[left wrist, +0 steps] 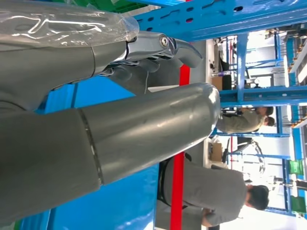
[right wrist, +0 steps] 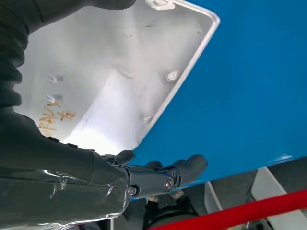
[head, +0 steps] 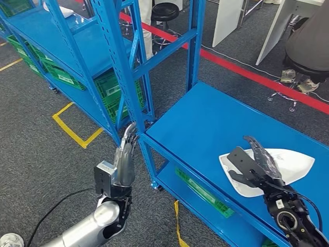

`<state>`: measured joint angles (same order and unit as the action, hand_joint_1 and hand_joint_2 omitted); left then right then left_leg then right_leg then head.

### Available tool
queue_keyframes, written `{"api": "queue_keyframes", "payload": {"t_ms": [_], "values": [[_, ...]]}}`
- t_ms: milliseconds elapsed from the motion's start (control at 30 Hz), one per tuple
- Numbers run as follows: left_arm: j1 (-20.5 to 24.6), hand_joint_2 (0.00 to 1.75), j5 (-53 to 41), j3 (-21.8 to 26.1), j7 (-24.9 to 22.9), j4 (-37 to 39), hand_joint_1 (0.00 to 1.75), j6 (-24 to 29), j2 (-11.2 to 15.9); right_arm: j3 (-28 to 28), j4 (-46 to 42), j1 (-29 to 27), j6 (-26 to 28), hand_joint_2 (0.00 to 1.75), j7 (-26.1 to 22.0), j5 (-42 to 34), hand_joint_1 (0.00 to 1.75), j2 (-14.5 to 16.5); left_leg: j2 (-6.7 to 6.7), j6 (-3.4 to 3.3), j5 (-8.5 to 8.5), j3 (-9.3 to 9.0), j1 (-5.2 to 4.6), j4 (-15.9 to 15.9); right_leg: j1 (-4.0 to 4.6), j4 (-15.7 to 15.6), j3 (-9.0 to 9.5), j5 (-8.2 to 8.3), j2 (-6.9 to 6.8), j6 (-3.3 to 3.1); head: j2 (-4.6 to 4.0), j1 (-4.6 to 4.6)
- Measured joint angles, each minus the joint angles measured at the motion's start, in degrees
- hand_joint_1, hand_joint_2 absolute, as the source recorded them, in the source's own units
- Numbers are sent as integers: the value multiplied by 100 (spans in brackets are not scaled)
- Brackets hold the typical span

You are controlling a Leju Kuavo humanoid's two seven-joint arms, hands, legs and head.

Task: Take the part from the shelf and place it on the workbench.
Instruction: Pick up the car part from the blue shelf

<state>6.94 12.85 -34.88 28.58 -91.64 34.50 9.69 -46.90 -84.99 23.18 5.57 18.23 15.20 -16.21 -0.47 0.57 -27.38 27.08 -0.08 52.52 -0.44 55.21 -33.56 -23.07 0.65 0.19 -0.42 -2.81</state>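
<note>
At lower right of the head view, the right hand point(head: 259, 163) reaches over a white part point(head: 289, 165) lying on the blue shelf point(head: 209, 121), fingers point(right wrist: 181, 167) extended along the part's edge; whether they grip it cannot be told. Left of centre, the left hand point(head: 123, 159) hangs beside the shelf's corner post point(head: 128, 77), fingers straight and holding nothing, above grey carpet point(head: 35, 139).
</note>
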Motion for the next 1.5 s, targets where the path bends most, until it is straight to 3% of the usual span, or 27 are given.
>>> {"api": "queue_keyframes", "payload": {"t_ms": [700, 933, 1500], "values": [[-36, 0, -40, 0, -21, -20, 0, -103, 1, -187, -443, -2, -279, 175, 148, -364, 0, -19, 0, 0, 0, 5, 0, 0, 0, 0, 0, 0, 0, 0, 0, 0], [-34, 0, -1, 0, -21, -20, 0, -123, 1, -279, -184, -9, -345, 175, 157, -708, 0, -19, -1, 0, 0, 7, 0, 0, 0, 0, 0, 0, -1, 0, 0, 1], [-18, 0, 58, 0, -25, -20, 0, -144, 1, -322, 471, -11, -313, 175, 23, -668, 0, -19, -1, 0, 0, 6, 0, 1, 0, -1, 1, 0, -2, 0, 1, 1]]}}
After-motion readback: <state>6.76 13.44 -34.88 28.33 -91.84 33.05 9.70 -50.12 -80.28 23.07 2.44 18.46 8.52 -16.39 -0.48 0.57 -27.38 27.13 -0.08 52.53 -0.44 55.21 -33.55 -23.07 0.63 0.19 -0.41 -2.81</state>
